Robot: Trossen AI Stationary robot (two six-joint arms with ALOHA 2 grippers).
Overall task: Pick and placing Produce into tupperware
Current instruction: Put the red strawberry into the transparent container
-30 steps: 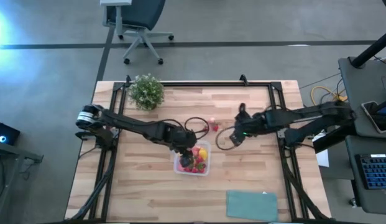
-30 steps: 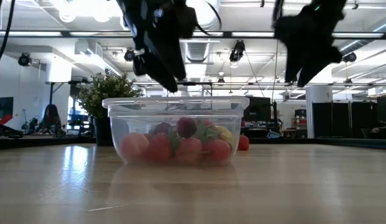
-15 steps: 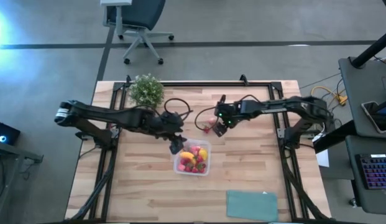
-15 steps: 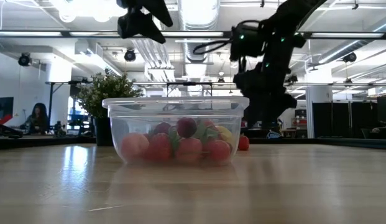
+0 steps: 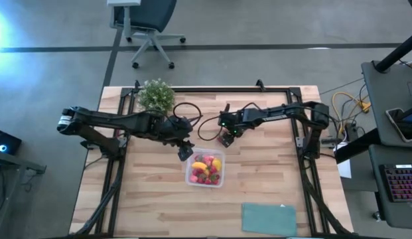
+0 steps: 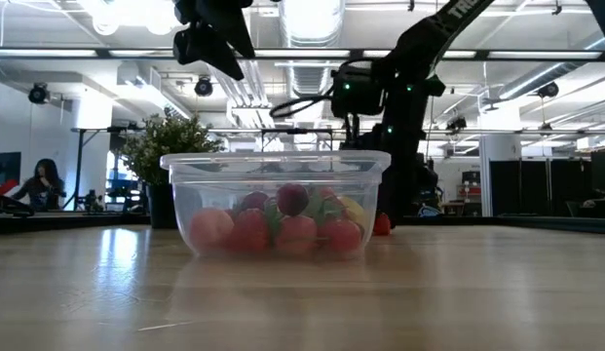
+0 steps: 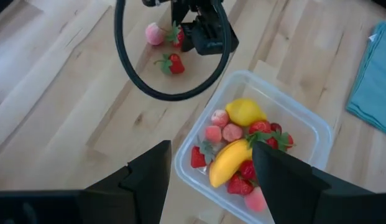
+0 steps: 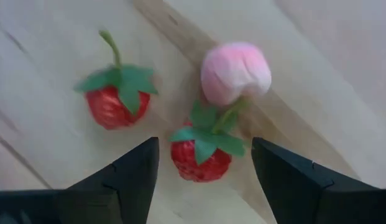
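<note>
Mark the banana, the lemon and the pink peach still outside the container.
banana (image 7: 229, 163): left wrist view, middle of its body.
lemon (image 7: 245, 112): left wrist view, its centre.
pink peach (image 8: 235, 71): right wrist view, its rounded top.

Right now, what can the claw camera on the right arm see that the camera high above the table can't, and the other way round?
Only the right wrist view shows three loose toys clearly: two strawberries with green leaves and a pink peach, all on the wood, with only one strawberry between the open fingers of the right claw.

Only the high view shows the tupperware filled with fruit, the potted plant, the teal cloth and the left claw.

Both show the wooden table.
</note>
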